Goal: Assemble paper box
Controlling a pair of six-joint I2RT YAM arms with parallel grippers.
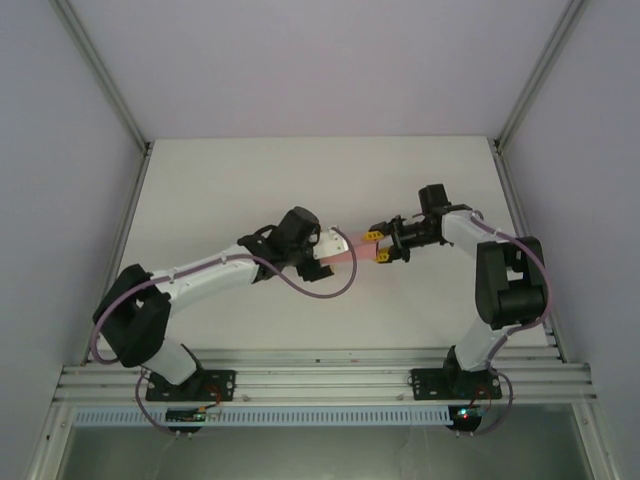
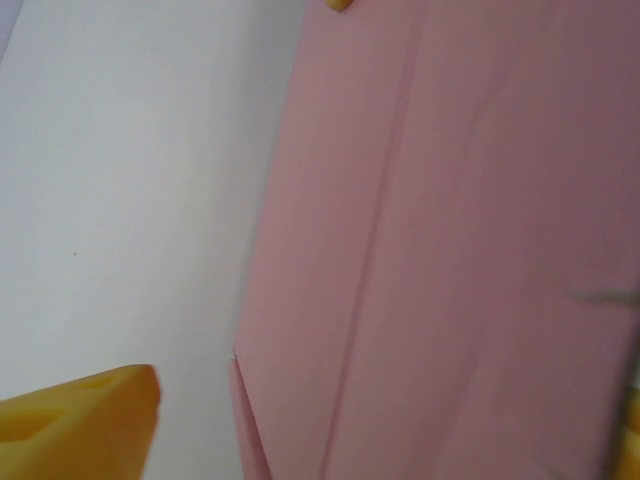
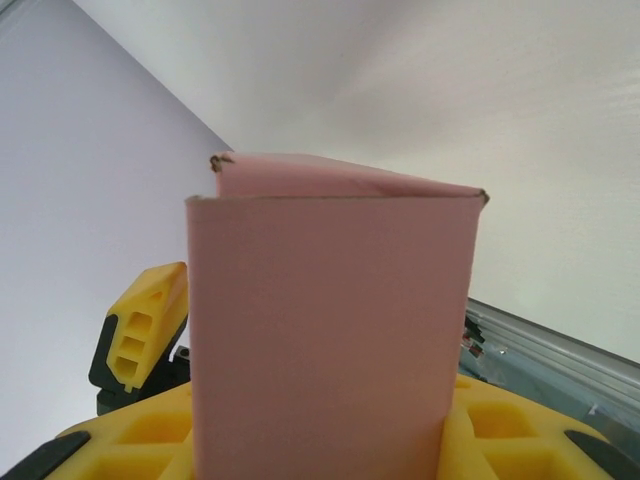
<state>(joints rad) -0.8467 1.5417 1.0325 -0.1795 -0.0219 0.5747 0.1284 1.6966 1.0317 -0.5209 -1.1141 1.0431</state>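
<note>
Paper box [image 3: 330, 330]: pink card, standing tall dead centre, front face flat and plain, rising from the bottom edge.
Top end: a flap leans back behind the front edge, and both corners look a little frayed.
Right end effector [image 3: 320, 455]: yellow fingers [image 3: 120, 440] low on either side, clamped on the card.
Behind, left: a yellow and black part [image 3: 140, 340], just beside the box.
Backdrop: lilac wall [image 3: 60, 200] on the left, white bench [image 3: 520, 100] on the right, metal rail [image 3: 540, 350] low right.

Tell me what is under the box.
White table shows all around the box, which the right gripper holds. The patch straight beneath is covered by the box itself, so it goes unseen.
</note>
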